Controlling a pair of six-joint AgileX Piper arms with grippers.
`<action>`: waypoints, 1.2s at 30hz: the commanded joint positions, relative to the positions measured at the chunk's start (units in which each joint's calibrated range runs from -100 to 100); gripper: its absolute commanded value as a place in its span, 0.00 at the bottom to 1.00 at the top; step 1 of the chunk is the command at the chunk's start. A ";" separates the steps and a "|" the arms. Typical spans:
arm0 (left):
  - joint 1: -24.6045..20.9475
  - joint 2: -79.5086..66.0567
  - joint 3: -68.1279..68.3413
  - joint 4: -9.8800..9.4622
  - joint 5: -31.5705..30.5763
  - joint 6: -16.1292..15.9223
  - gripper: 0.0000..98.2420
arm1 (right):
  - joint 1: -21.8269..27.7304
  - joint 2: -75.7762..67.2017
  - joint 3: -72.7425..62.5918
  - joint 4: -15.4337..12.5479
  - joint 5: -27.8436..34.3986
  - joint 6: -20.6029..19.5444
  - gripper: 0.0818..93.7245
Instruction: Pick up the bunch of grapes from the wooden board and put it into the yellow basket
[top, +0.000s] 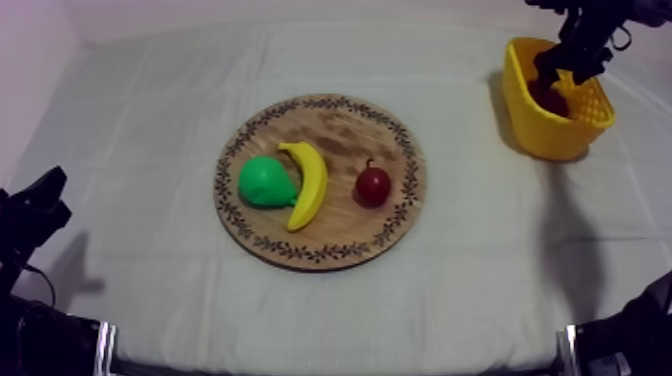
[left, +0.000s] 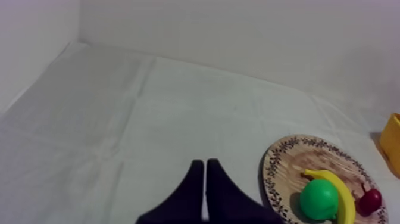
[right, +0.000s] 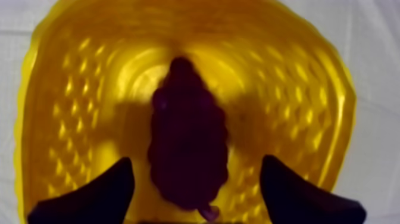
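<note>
The dark purple bunch of grapes (right: 187, 149) lies inside the yellow basket (right: 297, 89), on its floor. My right gripper (right: 196, 159) hangs just over it, open, one finger on each side of the bunch with a gap to each. From above, the basket (top: 545, 130) stands at the far right of the table with the grapes (top: 548, 95) dark inside it and my right gripper (top: 570, 55) reaching into its mouth. My left gripper (top: 35, 205) rests low at the left edge; its fingers (left: 205, 179) lie together as a narrow wedge, shut on nothing.
The round wooden board (top: 330, 125) sits mid-table with a green pear (top: 265, 182), a banana (top: 310, 185) and a small red fruit (top: 373, 185) on it. Bare cloth lies between board and basket. A wall stands behind the table.
</note>
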 joint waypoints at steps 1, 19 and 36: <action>0.00 0.00 -0.02 -0.02 -0.01 0.01 0.00 | 0.23 0.21 -0.17 -0.37 -0.71 0.29 0.73; 0.00 0.00 -0.02 -0.02 -0.01 0.01 0.00 | 1.76 -9.03 6.40 0.65 -11.18 -0.71 0.45; 0.00 0.00 -0.02 -0.02 -0.01 0.01 0.00 | 1.09 -29.16 24.83 3.58 -23.56 -1.71 0.36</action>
